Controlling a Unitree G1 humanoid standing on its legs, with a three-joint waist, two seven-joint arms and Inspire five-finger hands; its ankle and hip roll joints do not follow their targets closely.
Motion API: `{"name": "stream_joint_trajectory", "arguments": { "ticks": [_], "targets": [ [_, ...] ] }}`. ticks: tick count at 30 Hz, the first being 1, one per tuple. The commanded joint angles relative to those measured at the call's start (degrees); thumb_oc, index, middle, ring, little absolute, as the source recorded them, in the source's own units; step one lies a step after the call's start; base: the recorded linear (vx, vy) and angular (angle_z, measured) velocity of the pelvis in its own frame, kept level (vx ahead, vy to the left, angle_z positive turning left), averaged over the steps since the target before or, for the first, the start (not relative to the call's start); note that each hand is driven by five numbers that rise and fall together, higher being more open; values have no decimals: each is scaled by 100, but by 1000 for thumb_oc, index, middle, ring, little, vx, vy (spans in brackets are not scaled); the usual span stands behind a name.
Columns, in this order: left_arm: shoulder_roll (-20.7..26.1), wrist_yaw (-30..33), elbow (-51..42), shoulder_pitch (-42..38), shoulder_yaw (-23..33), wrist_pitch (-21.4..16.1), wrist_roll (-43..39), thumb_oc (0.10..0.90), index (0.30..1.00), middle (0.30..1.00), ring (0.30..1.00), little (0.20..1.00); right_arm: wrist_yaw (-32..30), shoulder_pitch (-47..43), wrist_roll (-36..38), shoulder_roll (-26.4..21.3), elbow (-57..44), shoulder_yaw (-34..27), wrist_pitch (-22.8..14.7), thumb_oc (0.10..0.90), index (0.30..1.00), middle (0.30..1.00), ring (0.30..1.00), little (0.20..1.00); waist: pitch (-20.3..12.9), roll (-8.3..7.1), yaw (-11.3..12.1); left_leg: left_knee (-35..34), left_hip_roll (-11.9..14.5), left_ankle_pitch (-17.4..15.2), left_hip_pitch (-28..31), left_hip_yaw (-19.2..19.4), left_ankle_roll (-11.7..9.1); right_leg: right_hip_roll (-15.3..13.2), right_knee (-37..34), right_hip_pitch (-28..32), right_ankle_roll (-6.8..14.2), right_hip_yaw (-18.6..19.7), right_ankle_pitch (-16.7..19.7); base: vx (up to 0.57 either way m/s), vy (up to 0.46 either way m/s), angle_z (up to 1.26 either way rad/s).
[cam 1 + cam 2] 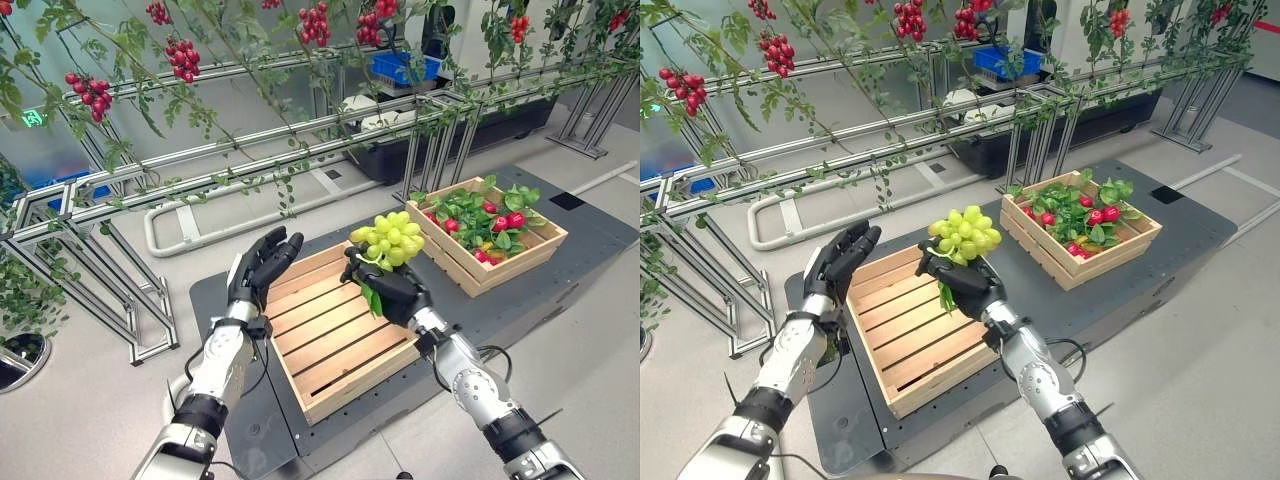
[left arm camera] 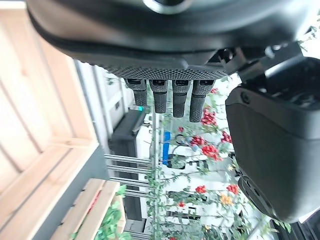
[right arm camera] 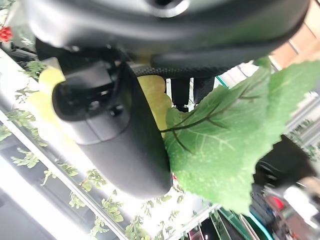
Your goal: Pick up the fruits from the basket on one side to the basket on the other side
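The green grapes sit in the right robot hand, whose fingers and thumb curl round the bunch, holding it in the air above the far right corner of the near crate; a green leaf hangs beside the thumb. The left robot hand hovers over that crate's far left corner, fingers straight and spread, holding nothing. Right of the near crate, on the same dark bench, stands the far crate with red fruit and leaves.

Pale green grapes, dark hand
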Motion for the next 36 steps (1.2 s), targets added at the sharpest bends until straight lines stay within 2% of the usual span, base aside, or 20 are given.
{"name": "stream_joint_trajectory", "arguments": {
  "ticks": [1,5,6,8,9,10,11,12,13,14,15,17,18,21,26,30,32,33,36],
  "targets": [
    [78,-209,-686,-159,170,-395,242,800,900,900,900,900,232,-152,-441,156,-972,-838,-555,400,300,300,300,300,-145,-278,-167,12,-125,-459,-58,9,173,-243,15,362,89,-59,-554,40,-55,-10],
    [73,-407,-1091,414,317,-253,56,800,900,900,900,900,285,320,-586,-130,-1168,-1191,-506,400,300,300,300,300,-96,-345,-245,12,-96,-453,43,180,190,-163,15,365,48,97,-540,40,-65,-10],
    [87,-553,-1156,593,369,-260,-52,800,900,900,900,900,328,425,-621,-230,-1209,-1351,-544,400,300,300,300,300,-43,-403,-297,207,-78,-500,24,200,168,-91,15,358,-16,293,-529,13,-88,-12],
    [115,-600,-1246,761,407,-314,-48,800,900,900,900,900,387,479,-611,-344,-1262,-1496,-524,400,300,300,300,300,48,-492,-277,898,-53,-611,-220,82,129,-62,15,339,-92,444,-473,-44,-51,-13],
    [136,-536,-1317,947,458,-404,13,800,900,900,900,900,500,488,-519,-541,-1327,-1617,-449,400,300,300,300,300,199,-568,-159,1683,-187,-642,-633,-589,144,-31,15,300,-167,769,-379,-68,-7,-16],
    [137,-531,-1319,953,460,-408,17,800,900,900,900,900,501,486,-517,-548,-1327,-1622,-451,400,300,300,300,300,193,-572,-156,1714,-198,-642,-669,-623,148,-32,15,283,-169,783,-371,-163,147,-45],
    [88,-191,-1310,1201,589,-643,82,800,900,900,900,900,720,242,-330,-736,-1284,-1500,-255,400,300,300,300,300,330,-529,123,1341,-838,-822,-774,-2208,391,70,39,181,-150,1465,-238,-132,175,-55],
    [84,-181,-1314,1237,612,-675,94,800,900,900,900,900,701,182,-341,-761,-1274,-1468,-271,400,300,300,300,300,338,-523,170,1241,-924,-797,-773,-2434,420,90,51,144,-143,1574,-214,-225,312,-154],
    [127,-180,-1411,1289,730,-632,82,800,900,900,900,900,480,-254,-514,-812,-1076,-1292,-336,400,300,300,300,300,379,-432,317,986,-1068,-686,-781,-2617,496,144,101,52,-138,1708,-236,-172,261,-223],
    [162,-190,-1434,1224,724,-531,145,800,900,900,900,900,240,-401,-614,-800,-980,-1274,-340,400,300,300,300,300,363,-406,310,928,-1008,-671,-785,-2400,512,118,157,-39,-99,1661,-241,-163,267,-234],
    [173,-184,-1441,1205,716,-506,191,800,900,900,900,900,157,-430,-633,-794,-960,-1272,-342,400,300,300,300,300,356,-398,303,890,-983,-663,-773,-2339,514,113,174,-59,-88,1644,-248,-97,190,-171],
    [245,-3,-1446,1134,624,-556,300,800,900,900,900,900,13,-450,-582,-804,-1043,-1259,-333,400,300,300,300,300,339,-346,271,613,-1026,-600,-689,-2408,559,85,165,-219,1,1637,-157,-141,175,-111],
    [305,306,-1286,972,581,-569,523,800,900,900,900,900,27,-473,-516,-856,-1058,-1253,-370,400,300,300,300,300,322,-336,211,456,-1036,-571,-677,-2396,585,83,101,-353,43,1699,-79,-209,200,-82],
    [434,741,-1032,770,519,-448,793,800,900,900,900,900,6,-447,-601,-861,-1065,-1269,-343,400,300,300,300,300,273,-315,112,391,-1035,-653,-625,-2243,638,75,118,-516,126,1783,-39,-112,130,-49],
    [527,1034,-955,565,514,-179,883,800,900,900,900,900,-41,-448,-637,-997,-1096,-1370,-253,400,300,300,300,300,205,-340,8,445,-1024,-805,-582,-1978,691,49,129,-545,163,1822,-60,-60,90,-11],
    [497,1268,-842,307,344,27,911,800,900,900,900,900,-165,-509,-720,-1142,-1148,-1427,-145,400,300,300,300,300,265,-360,-173,563,-1026,-1011,-519,-1680,767,-33,159,-715,296,1933,45,-88,159,-18],
    [476,1326,-859,219,264,81,962,800,900,900,900,900,-166,-484,-735,-1154,-1159,-1469,-130,400,300,300,300,300,303,-361,-227,561,-1048,-1025,-523,-1645,797,-61,157,-813,353,2009,150,-96,160,-38],
    [456,1364,-883,142,183,150,1046,800,900,900,900,900,-142,-439,-695,-1155,-1161,-1521,-109,400,300,300,300,300,349,-384,-258,526,-1096,-999,-550,-1591,804,-135,107,-930,403,2002,363,-106,147,-43],
    [415,1386,-932,155,62,250,1109,800,900,900,900,900,-155,-362,-603,-1149,-1152,-1619,-72,400,300,300,300,300,417,-359,-276,400,-1121,-974,-475,-1463,770,-195,15,-992,459,1712,567,-84,126,-48]
  ]
}}
